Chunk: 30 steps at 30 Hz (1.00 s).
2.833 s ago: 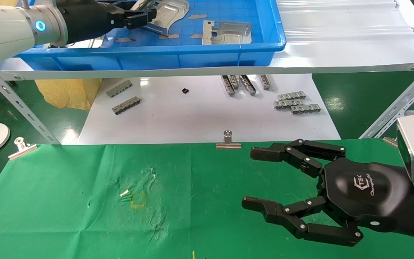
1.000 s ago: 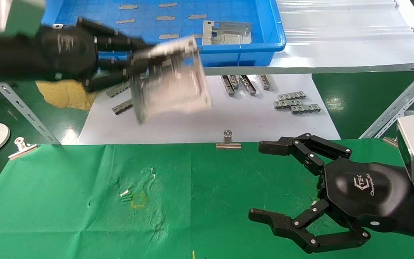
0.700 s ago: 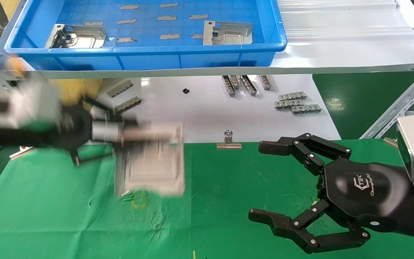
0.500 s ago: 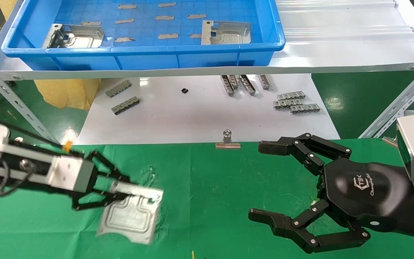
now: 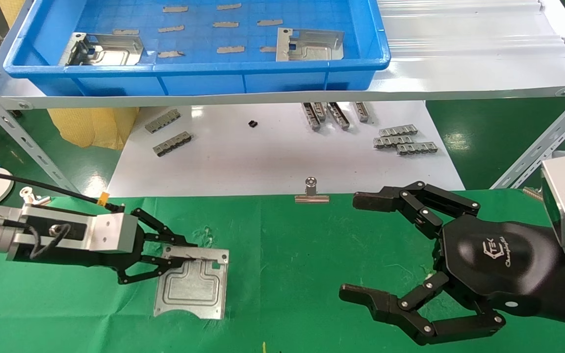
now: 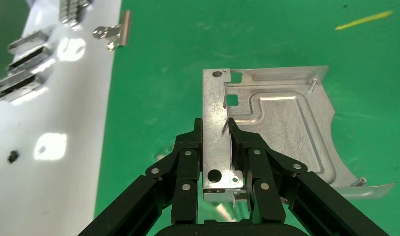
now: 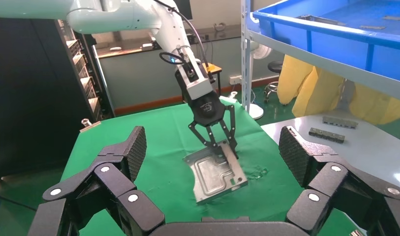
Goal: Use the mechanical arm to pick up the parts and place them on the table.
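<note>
My left gripper (image 5: 180, 255) is shut on the bent flange of a silvery sheet-metal part (image 5: 192, 288), which rests on the green table (image 5: 287, 255) at the left. In the left wrist view the black fingers (image 6: 188, 152) clamp the flange of that part (image 6: 281, 123) from both sides. The right wrist view shows the same part (image 7: 215, 174) on the cloth under the left gripper (image 7: 218, 144). Two more parts (image 5: 103, 49) (image 5: 309, 44) lie in the blue tray. My right gripper (image 5: 361, 247) is open and empty over the table's right side.
The blue tray (image 5: 204, 78) sits on a raised white shelf at the back. Small grey notched strips (image 5: 402, 139) (image 5: 167, 132) lie on the white board (image 5: 263, 157) below it. A silver binder clip (image 5: 311, 192) holds the cloth's far edge.
My left gripper carried the part out of the blue tray, swung down and left, and set it on the green cloth. The right gripper opened fully and then held still.
</note>
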### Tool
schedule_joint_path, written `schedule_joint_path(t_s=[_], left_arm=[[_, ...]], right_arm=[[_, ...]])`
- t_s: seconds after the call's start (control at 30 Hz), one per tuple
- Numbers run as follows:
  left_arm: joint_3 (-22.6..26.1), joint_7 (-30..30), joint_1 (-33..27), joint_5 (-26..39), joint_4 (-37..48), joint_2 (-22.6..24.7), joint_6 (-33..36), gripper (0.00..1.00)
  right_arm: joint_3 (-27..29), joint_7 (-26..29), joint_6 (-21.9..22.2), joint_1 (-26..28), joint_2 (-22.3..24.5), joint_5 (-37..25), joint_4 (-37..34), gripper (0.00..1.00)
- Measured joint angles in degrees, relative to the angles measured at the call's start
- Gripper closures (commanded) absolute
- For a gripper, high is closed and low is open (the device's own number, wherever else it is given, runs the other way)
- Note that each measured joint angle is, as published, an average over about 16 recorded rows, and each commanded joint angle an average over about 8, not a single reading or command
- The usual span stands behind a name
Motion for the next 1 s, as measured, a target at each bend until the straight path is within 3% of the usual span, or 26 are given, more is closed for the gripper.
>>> schedule_joint_path(t_s=[0.07, 0.13, 0.53, 1.0], left_arm=[[0.05, 0.84, -0.14, -0.07, 1.76, 0.46, -0.25, 0.06], [0.11, 1.62, -0.33, -0.06, 3.32, 0.87, -0.51, 0.00], [-1.00, 1.99, -1.08, -1.92, 9.79, 2.03, -0.05, 0.00], [-6.20, -6.42, 3.22, -10.43, 12.34, -0.28, 2.22, 0.00]], right_arm=[[0.00, 0.00, 0.00, 0.00, 0.00, 0.00, 0.00, 0.00], [0.00, 0.00, 0.00, 0.00, 0.00, 0.00, 0.00, 0.00], [0.00, 0.00, 0.00, 0.00, 0.00, 0.00, 0.00, 0.00], [0.00, 0.00, 0.01, -0.01, 0.00, 0.01, -0.01, 0.00]])
